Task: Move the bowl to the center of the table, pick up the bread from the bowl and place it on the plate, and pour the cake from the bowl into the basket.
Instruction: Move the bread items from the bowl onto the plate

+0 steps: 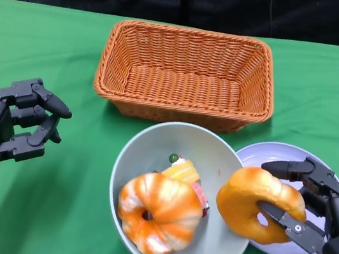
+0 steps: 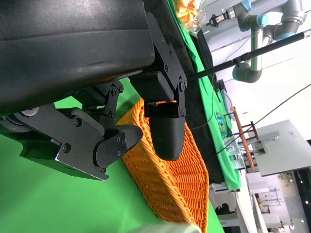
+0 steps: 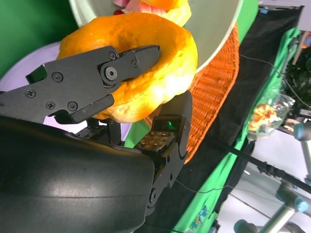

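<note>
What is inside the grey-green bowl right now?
The grey-green bowl holds an orange-and-white ring-shaped bread and, behind it, a small colourful cake, partly covered by that bread. The right hand holds another orange ring bread over the bowl's rim.

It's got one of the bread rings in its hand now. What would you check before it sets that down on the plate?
1. Right hand grips the bread ring: ok.
2. Ring lifted out of the bowl: partly; it overlaps the bowl's rim.
3. Plate bare where it shows: ok.
4. Second bread ring and cake lie in the bowl: ok.
5. Left hand holds nothing, away from the bowl: ok.
6. Basket empty: ok.
</note>
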Motion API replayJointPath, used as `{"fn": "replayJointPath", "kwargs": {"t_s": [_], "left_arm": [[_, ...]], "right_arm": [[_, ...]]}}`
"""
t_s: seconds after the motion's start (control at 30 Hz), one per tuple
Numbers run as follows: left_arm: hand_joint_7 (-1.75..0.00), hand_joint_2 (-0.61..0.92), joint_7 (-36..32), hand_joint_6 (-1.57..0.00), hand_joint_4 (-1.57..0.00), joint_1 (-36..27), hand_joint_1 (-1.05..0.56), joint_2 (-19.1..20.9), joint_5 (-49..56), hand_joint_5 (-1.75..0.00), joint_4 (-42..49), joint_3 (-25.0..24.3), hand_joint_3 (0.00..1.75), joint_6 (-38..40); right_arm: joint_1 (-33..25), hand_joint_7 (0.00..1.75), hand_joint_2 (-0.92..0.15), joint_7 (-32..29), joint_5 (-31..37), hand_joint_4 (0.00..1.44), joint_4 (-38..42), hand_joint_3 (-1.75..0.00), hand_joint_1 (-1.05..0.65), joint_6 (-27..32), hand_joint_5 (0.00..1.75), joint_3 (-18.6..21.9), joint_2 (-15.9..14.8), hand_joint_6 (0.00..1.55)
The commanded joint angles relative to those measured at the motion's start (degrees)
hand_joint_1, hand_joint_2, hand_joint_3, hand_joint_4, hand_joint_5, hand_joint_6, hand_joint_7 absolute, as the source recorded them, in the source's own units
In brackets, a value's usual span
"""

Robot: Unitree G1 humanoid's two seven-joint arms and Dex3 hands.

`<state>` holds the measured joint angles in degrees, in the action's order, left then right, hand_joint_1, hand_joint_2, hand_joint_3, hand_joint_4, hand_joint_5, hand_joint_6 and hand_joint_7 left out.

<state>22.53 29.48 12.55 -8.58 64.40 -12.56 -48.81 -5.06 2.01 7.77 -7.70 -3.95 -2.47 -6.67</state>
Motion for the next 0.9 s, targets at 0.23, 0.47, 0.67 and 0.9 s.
{"fn": "replayJointPath", "kwargs": {"t_s": [0.23,0.47,0.67,0.9], "left_arm": [[-1.16,0.69,-0.5,-0.81,-0.76,0.9,0.03,1.4,0.3,-1.56,0.9,-0.4,0.91,0.4],[-1.16,0.68,-1.3,-0.80,-0.76,0.9,0.02,1.4,1.0,-1.56,1.0,-0.4,0.90,0.4],[-1.16,0.69,-1.5,-0.80,-0.76,0.8,0.04,1.5,1.3,-1.56,1.0,-0.3,0.91,0.5],[-1.18,0.67,-1.3,-0.79,-0.75,0.7,0.04,1.5,1.2,-1.55,0.8,-0.4,0.93,0.3]], "right_arm": [[-1.5,0.97,-0.92,-2.1,-1.0,0.63,0.8,-0.10,-0.07,-1.0,1.35,2.1,1.0,0.70],[-0.3,1.04,-0.92,-2.9,-6.0,0.64,3.6,-0.11,-0.04,-10.0,1.45,4.2,4.3,0.69],[0.9,1.09,-0.92,-3.1,-6.9,0.65,4.5,-0.12,-0.05,-13.3,1.47,4.6,5.4,0.67],[0.5,1.06,-0.92,-1.4,-12.5,0.67,0.9,-0.13,-0.07,-11.0,1.50,5.1,7.3,0.70]]}}
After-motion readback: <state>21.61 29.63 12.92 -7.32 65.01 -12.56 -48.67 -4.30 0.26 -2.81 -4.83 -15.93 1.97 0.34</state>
